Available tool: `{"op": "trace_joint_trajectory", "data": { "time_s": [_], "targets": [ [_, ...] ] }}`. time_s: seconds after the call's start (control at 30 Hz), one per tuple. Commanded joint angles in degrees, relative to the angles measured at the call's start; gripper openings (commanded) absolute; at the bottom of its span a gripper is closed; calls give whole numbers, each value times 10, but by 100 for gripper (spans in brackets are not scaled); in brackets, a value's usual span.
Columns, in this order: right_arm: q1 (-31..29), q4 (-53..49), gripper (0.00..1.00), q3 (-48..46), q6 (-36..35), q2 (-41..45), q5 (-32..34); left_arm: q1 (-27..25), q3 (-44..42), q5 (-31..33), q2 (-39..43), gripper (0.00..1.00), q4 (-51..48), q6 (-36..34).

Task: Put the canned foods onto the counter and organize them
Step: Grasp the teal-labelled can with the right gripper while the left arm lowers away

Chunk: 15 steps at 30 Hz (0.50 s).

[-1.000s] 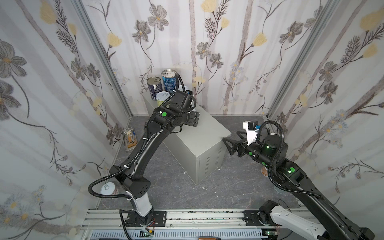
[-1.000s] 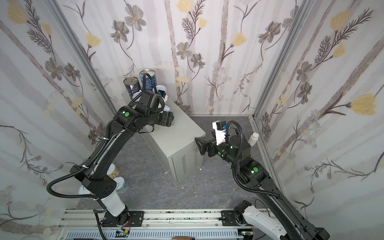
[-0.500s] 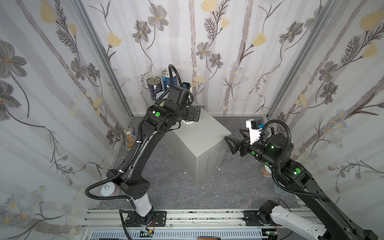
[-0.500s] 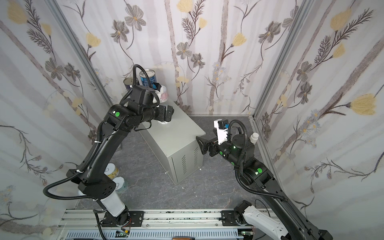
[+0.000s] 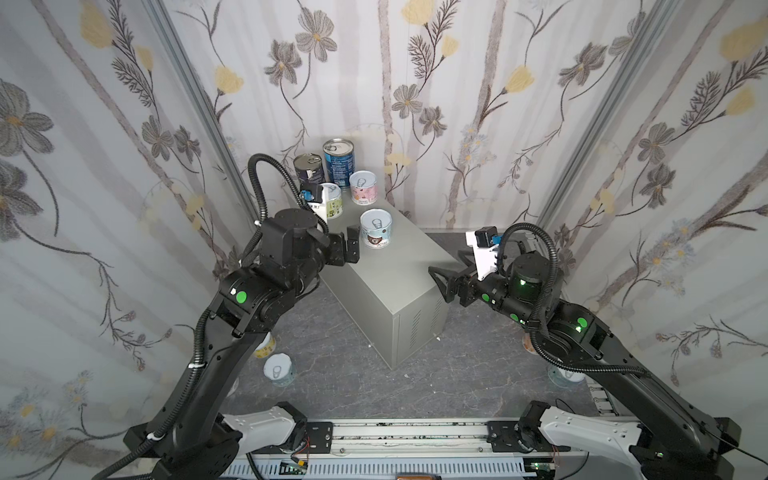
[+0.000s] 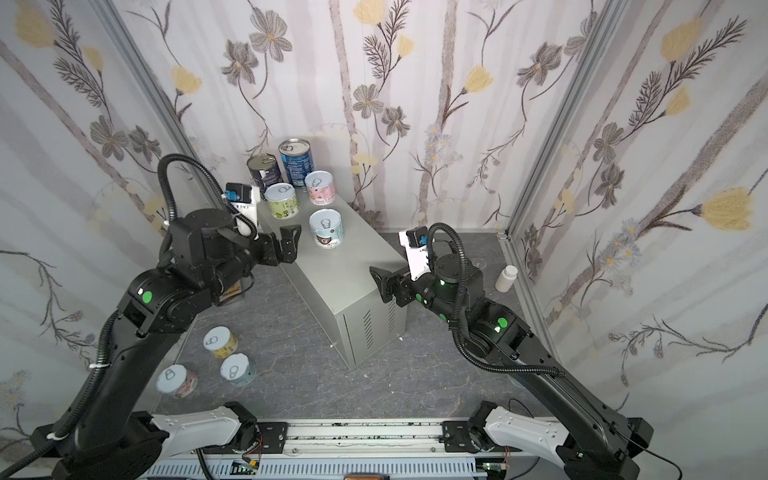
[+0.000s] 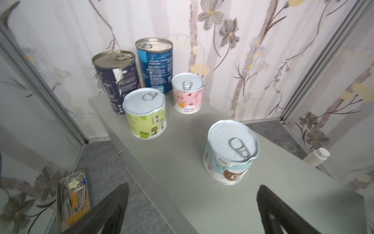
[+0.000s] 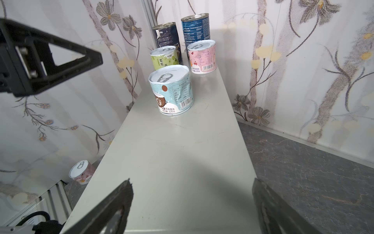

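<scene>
Grey desk [image 5: 395,266] mid-floor. Left pincer [image 5: 348,246] at 8 o'clock of pale blue can [image 5: 376,229]: gapes wide, holds nothing. Right pincer [image 5: 441,284] at desk's 3 o'clock edge: jaws apart, empty. Upright at desk's 11 o'clock end: tall blue can [image 5: 338,166], tall navy can [image 5: 309,169], pink can [image 5: 363,188], green can [image 5: 333,204]. On floor at 7 o'clock: three short cans [image 6: 220,341].

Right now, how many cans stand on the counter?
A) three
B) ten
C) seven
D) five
D: the counter bears just the navy can, blue can, green can, pink can and teal can.
</scene>
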<state>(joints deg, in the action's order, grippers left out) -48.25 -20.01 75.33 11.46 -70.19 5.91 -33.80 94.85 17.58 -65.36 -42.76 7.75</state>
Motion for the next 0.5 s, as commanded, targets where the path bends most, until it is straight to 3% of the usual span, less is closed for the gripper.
{"op": "trace_joint_trajectory", "data": {
  "time_s": [0.0, 0.47],
  "targets": [
    [-18, 3, 90, 29, 5, -34, 12, 16, -90, 21, 56, 100, 81, 31],
    [-55, 16, 86, 125, 25, -167, 63, 41, -403, -3, 220, 100, 186, 116]
  ]
}}
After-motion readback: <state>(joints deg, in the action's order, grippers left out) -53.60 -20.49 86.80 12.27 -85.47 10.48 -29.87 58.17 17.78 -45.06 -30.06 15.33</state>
